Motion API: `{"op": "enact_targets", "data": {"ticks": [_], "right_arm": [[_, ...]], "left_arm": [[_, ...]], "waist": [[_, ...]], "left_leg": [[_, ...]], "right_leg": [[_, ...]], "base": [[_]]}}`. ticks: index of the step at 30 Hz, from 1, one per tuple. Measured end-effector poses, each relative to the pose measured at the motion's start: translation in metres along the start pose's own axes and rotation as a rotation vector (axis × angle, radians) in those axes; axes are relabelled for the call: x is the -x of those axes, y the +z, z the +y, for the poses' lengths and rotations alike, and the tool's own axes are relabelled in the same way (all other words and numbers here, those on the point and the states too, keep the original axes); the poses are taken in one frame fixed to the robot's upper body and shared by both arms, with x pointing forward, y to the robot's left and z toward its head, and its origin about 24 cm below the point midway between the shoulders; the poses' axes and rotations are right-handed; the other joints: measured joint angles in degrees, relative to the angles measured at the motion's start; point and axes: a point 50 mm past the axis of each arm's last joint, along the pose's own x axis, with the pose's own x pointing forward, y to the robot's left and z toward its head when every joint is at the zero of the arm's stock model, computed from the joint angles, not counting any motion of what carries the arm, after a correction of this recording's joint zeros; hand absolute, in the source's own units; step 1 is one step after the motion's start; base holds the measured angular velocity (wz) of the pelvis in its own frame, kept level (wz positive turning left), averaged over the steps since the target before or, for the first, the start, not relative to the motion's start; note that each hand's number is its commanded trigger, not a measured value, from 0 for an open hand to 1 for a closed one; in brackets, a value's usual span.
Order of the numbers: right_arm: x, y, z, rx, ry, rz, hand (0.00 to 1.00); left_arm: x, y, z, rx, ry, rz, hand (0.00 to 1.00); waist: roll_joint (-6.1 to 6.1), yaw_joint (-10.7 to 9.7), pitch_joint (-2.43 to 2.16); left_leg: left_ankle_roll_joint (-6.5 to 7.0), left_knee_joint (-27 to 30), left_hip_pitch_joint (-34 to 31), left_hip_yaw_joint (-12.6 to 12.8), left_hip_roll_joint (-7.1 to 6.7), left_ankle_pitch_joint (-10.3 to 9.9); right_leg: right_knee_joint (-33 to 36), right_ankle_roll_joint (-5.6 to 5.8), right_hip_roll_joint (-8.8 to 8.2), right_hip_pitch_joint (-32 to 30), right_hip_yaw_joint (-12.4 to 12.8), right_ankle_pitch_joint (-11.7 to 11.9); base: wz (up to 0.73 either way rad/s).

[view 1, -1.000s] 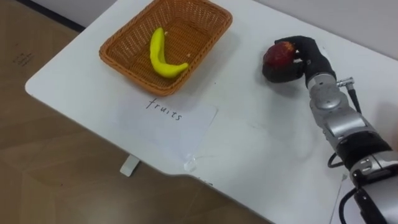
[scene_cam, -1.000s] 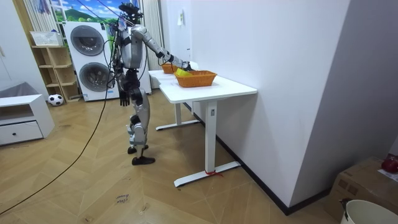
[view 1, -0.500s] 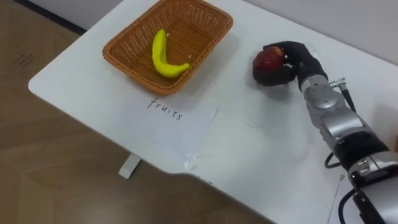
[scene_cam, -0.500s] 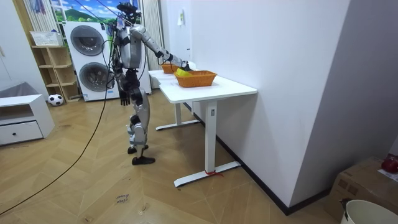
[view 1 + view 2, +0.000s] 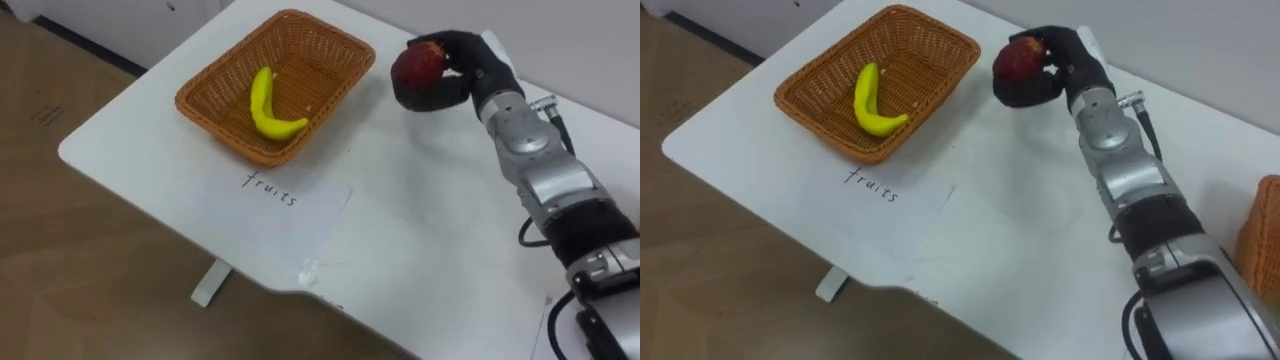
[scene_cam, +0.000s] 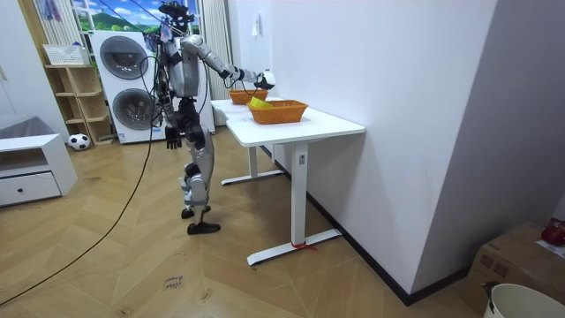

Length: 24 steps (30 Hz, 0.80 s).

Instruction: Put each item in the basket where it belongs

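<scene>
My right hand (image 5: 468,66) is shut on a red apple (image 5: 417,65), held above the white table (image 5: 420,240) just right of the wicker fruit basket (image 5: 345,50). The same apple (image 5: 1019,56) and right hand (image 5: 1068,64) appear in the right eye view, beside the basket (image 5: 810,110). A yellow banana (image 5: 267,105) lies inside the basket. In the room view my right hand (image 6: 262,80) is raised over the table beside the basket (image 6: 278,111), while my left hand (image 6: 170,137) hangs idle at my side.
A paper sheet (image 5: 270,200) marked as the fruit label lies in front of the basket near the table's front edge. A second wicker basket (image 5: 1262,245) stands at the right edge of the table. Wood floor lies beyond the table's left corner.
My right hand has lifted the apple off the table and carried it left toward the basket. The eye views shifted slightly.
</scene>
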Motion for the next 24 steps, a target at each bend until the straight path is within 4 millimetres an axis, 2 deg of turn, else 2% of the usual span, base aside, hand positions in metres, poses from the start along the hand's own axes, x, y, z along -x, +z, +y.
{"op": "enact_targets", "data": {"ticks": [3, 9, 14, 19, 24], "right_arm": [[0.0, 0.004, 0.001, -0.002, 0.004, -0.012, 1.0], [0.0, 0.014, 0.003, -0.002, 0.017, -0.031, 1.0], [0.002, 0.038, 0.006, 0.007, 0.024, -0.117, 1.0], [0.003, 0.041, 0.011, 0.026, 0.037, -0.124, 1.0], [0.003, 0.039, 0.012, 0.03, 0.042, -0.106, 1.0]], "left_arm": [[0.001, -0.004, -0.001, -0.003, -0.01, 0.014, 0.0], [0.002, -0.007, -0.006, -0.002, -0.024, 0.039, 0.0], [0.004, -0.008, -0.01, 0.004, -0.032, 0.044, 0.0], [0.004, -0.008, -0.006, 0.023, -0.02, 0.044, 0.0], [0.003, -0.009, -0.004, 0.038, -0.012, 0.052, 0.0]], "waist": [[0.42, 0.05, -0.41], [0.45, 0.1, -0.47], [-0.08, 0.93, -0.55], [-0.64, 1.78, -0.39], [-1.03, 2.99, 0.07]], "left_leg": [[0.0, -0.19, 1.01, -0.12, 0.02, 0.0], [-0.12, -0.31, 1.42, -0.12, -0.05, 0.07], [-0.12, -0.35, 2.03, -0.24, 0.0, 0.09], [-0.11, -0.55, 2.72, -1.19, -0.12, 0.09], [-0.08, -1.0, 2.78, -2.14, -0.71, 0.07]], "right_leg": [[-0.01, 0.1, 0.06, 1.12, -0.25, -0.06], [0.1, 0.1, 0.1, 1.99, -0.84, -0.06], [0.15, 0.11, 0.1, 2.06, -0.94, -0.07], [0.03, 0.38, -0.03, 2.94, -0.81, -0.24], [-0.1, 0.55, -0.08, 3.4, -1.22, -0.34]], "base": [[0.04], [0.01], [0.0], [0.08], [0.08]]}}
